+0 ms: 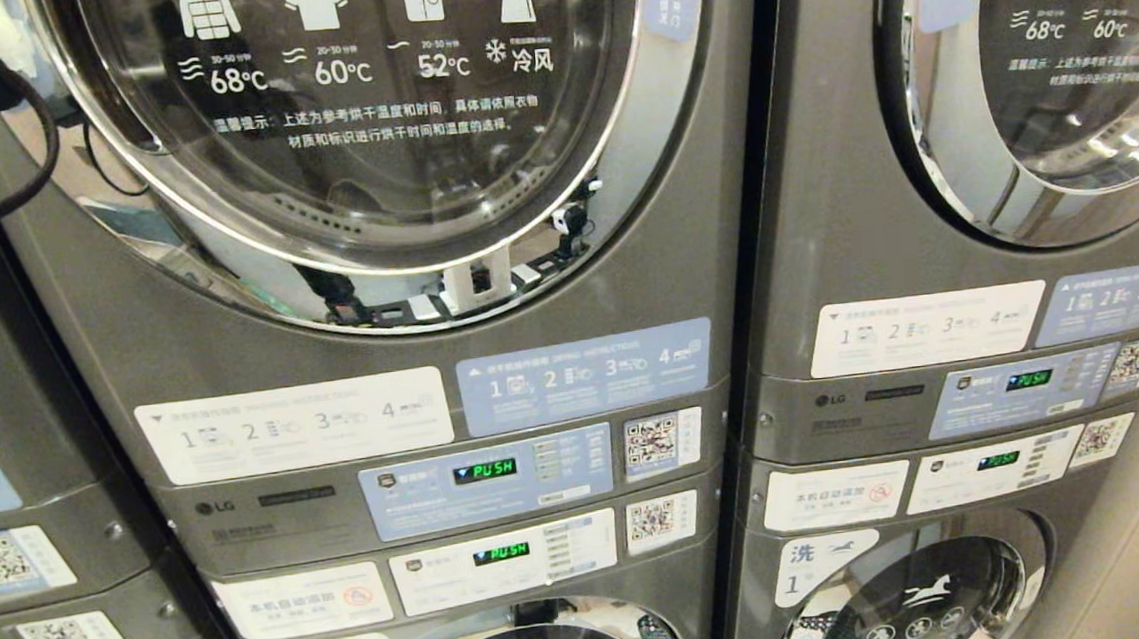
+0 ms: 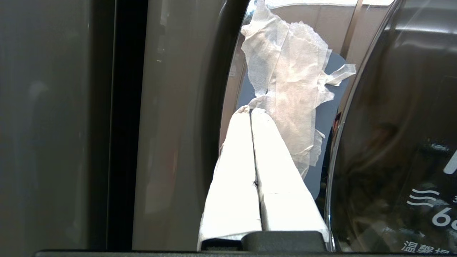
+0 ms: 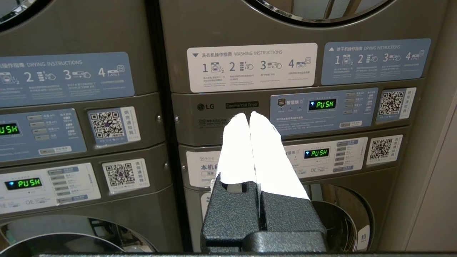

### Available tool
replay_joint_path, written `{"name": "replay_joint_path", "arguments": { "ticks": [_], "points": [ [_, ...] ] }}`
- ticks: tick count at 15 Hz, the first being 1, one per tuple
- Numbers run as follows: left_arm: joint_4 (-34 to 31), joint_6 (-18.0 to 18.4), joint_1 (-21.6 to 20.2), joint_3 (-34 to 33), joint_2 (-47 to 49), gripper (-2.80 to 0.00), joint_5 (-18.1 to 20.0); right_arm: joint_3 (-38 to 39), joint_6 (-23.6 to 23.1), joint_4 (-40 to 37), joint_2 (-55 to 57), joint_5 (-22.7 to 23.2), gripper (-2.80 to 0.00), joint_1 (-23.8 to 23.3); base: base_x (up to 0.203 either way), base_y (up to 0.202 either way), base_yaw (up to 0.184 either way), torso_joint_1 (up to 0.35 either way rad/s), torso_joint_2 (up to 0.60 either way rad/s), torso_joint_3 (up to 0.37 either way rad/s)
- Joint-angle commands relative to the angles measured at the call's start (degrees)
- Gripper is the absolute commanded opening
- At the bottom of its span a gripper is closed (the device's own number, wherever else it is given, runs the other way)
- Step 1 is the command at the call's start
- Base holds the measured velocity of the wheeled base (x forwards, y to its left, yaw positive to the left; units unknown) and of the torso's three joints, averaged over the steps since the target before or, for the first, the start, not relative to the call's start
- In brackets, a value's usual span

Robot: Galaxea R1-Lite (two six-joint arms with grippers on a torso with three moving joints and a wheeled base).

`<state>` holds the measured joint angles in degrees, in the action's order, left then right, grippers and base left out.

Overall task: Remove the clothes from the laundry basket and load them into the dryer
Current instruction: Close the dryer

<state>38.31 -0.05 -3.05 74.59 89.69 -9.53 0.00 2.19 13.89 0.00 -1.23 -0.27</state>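
The left gripper [image 2: 251, 110] — fingers pressed together, holding nothing — sat at the left rim of the dryer door [image 1: 365, 123], beside a taped patch [image 2: 292, 89]. The door looked closed. The right gripper [image 3: 249, 116] was likewise closed and empty, well right. Basket and clothes — out of sight.

1. The big grey dryer [image 1: 398, 301] stands in the middle, with its round glass door [image 1: 364, 103] shut.
2. Right under the door, two step-by-step stickers [image 1: 291, 424] sit on the dryer's front.
3. Below the stickers is a small green screen [image 1: 485, 471] reading PUSH.
4. Beside that screen is a square code sticker [image 1: 653, 444].
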Motion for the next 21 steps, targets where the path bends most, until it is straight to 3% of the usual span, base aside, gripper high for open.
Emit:
{"name": "replay_joint_path", "arguments": {
  "ticks": [1, 7, 13, 21],
  "points": [
    [0.1, 0.0, 0.0, 0.3, 1.3, -2.80, -0.1, 2.3, 0.0, 0.1, 0.0, 0.0, -2.80, 0.0, 0.000, 0.000, 0.000, 0.000, 0.00, 0.000],
    [0.2, -2.2, 0.0, 1.2, 2.5, -2.80, 4.2, 2.3, 0.0, 0.1, 0.0, 0.0, -2.80, 0.0, 0.000, 0.000, 0.000, 0.000, 0.00, 0.000],
    [0.1, -1.7, 0.1, 4.9, 6.4, -2.80, 4.5, 2.3, 0.0, 0.1, 0.0, 0.0, -2.80, 0.0, 0.000, 0.000, 0.000, 0.000, 0.00, 0.000],
    [0.2, -1.7, 0.0, 4.5, 7.6, -2.80, 3.8, 2.3, 0.0, 0.1, 0.0, 0.0, -2.80, 0.0, 0.000, 0.000, 0.000, 0.000, 0.00, 0.000]
  ]
}}
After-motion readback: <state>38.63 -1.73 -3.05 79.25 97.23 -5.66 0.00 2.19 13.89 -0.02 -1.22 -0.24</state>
